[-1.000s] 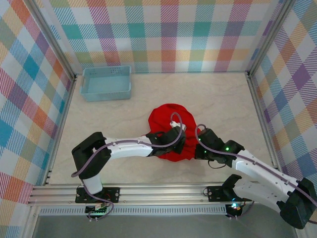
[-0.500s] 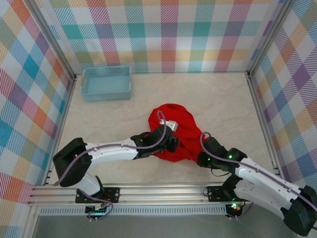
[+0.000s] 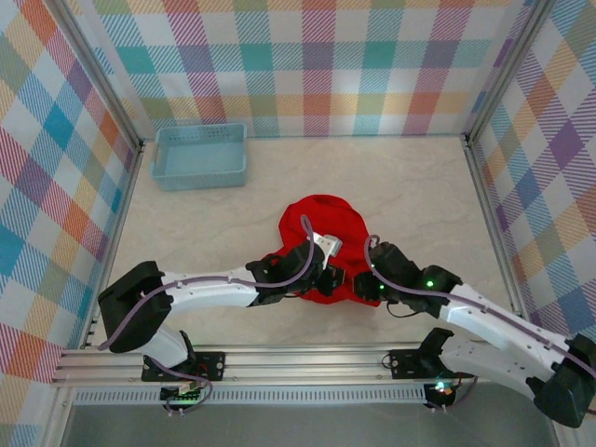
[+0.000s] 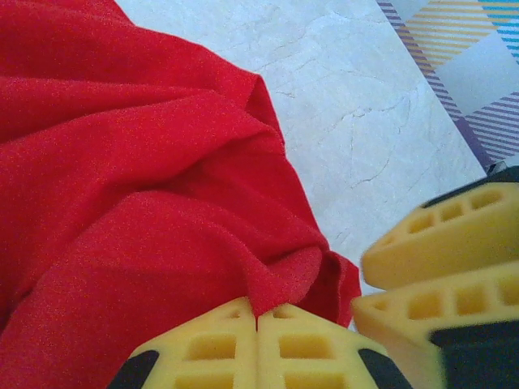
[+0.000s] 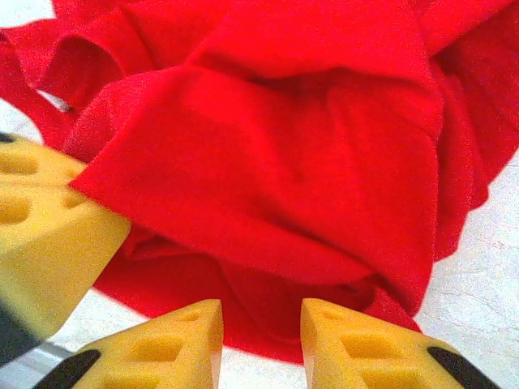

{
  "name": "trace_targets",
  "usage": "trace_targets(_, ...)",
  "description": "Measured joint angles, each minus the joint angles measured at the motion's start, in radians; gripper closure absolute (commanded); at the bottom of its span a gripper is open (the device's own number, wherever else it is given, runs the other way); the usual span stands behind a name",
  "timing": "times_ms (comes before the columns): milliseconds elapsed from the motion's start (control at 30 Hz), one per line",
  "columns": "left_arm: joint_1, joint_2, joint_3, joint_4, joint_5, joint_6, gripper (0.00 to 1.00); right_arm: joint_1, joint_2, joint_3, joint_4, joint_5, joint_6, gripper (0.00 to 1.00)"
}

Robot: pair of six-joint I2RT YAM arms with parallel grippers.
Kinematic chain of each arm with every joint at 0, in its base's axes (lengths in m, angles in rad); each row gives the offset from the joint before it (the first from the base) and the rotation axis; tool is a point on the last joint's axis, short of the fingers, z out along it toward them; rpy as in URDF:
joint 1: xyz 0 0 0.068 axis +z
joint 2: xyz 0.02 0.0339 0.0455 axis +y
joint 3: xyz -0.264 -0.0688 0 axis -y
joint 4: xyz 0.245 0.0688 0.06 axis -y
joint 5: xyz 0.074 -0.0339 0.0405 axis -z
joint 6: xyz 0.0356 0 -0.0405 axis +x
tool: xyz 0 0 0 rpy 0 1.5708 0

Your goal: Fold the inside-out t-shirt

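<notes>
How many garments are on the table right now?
1: the red t-shirt, crumpled in a heap on the table's near half, right of the light-blue basket. Anything beneath its folds would be hidden.

My 2 grippers crowd each other at the near edge of the red t-shirt (image 3: 321, 228) — my left gripper (image 3: 339, 279) sits just beside my right gripper (image 3: 360, 285), with hardly a gap between. The table (image 3: 419, 186) lies bare to the right and beyond the cloth. The blue basket (image 3: 200, 156) stands well apart, far left — plaid walls (image 3: 317, 65) close 3 sides.
</notes>
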Motion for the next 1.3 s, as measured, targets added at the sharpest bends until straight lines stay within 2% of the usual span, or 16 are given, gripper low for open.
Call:
trace_targets(267, 0.000, -0.026, -0.031, 0.032, 0.039, 0.000, 1.00, 0.000, 0.095, -0.018, 0.108, 0.045, -0.022, 0.71)
trace_targets(333, 0.000, -0.034, -0.033, 0.037, 0.050, 0.001, 1.00, 0.000, 0.135, -0.018, 0.127, 0.053, -0.026, 0.78)
trace_targets(467, 0.000, -0.048, -0.035, 0.056, 0.063, 0.006, 1.00, 0.000, 0.184, -0.014, 0.122, 0.093, -0.051, 0.97)
trace_targets(533, 0.000, -0.057, -0.042, 0.058, 0.061, 0.010, 1.00, 0.000, 0.166, -0.002, 0.099, 0.117, -0.058, 1.00)
trace_targets(633, 0.004, -0.063, -0.058, 0.056, 0.049, 0.015, 0.89, -0.018, 0.100, 0.014, 0.074, 0.135, -0.073, 1.00)
trace_targets(800, 0.005, -0.053, -0.049, -0.023, -0.019, 0.054, 0.77, -0.126, 0.011, 0.018, 0.077, 0.037, -0.101, 1.00)
trace_targets(933, 0.002, -0.021, -0.016, -0.090, -0.074, 0.077, 0.78, -0.126, 0.022, 0.023, 0.089, -0.041, -0.106, 0.99)
trace_targets(1067, -0.001, -0.018, -0.015, -0.118, -0.118, 0.079, 0.81, -0.125, 0.034, 0.023, 0.098, -0.098, -0.117, 0.85)
trace_targets(1300, -0.002, 0.016, -0.015, -0.093, -0.109, 0.061, 0.83, -0.044, 0.036, -0.092, 0.135, -0.134, -0.073, 0.79)
